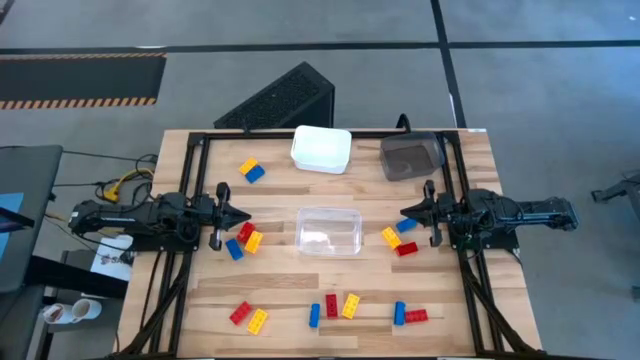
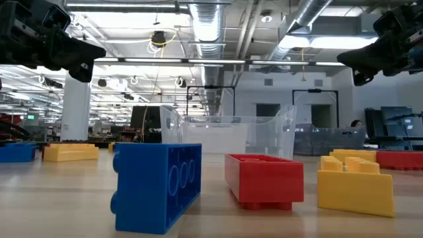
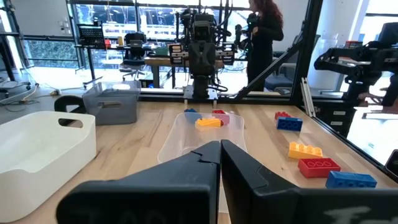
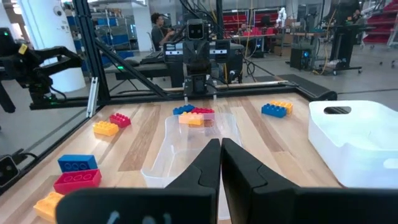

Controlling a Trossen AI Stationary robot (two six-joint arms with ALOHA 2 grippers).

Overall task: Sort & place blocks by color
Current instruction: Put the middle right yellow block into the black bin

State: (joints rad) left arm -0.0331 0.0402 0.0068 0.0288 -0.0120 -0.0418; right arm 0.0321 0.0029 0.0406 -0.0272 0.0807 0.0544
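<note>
Small red, blue and yellow blocks lie flat on the wooden table in loose groups. One group point(image 1: 243, 238) is just below my left gripper point(image 1: 245, 215), another point(image 1: 398, 238) just below my right gripper point(image 1: 405, 213). A yellow and blue pair point(image 1: 250, 170) lies at the far left. Several more blocks point(image 1: 332, 306) lie along the near edge, where the low view shows a blue block point(image 2: 157, 186), a red one point(image 2: 264, 180) and a yellow one point(image 2: 357, 188). Both grippers hang level above the table, shut on nothing and pointing at each other, as the wrist views show for my left gripper point(image 3: 219, 146) and my right gripper point(image 4: 220, 144).
A clear bin point(image 1: 328, 212) stands in the middle of the table between the grippers. A white bin point(image 1: 321, 148) and a grey bin point(image 1: 410, 156) stand at the far edge. A black frame runs around the table. A person stands in the room beyond.
</note>
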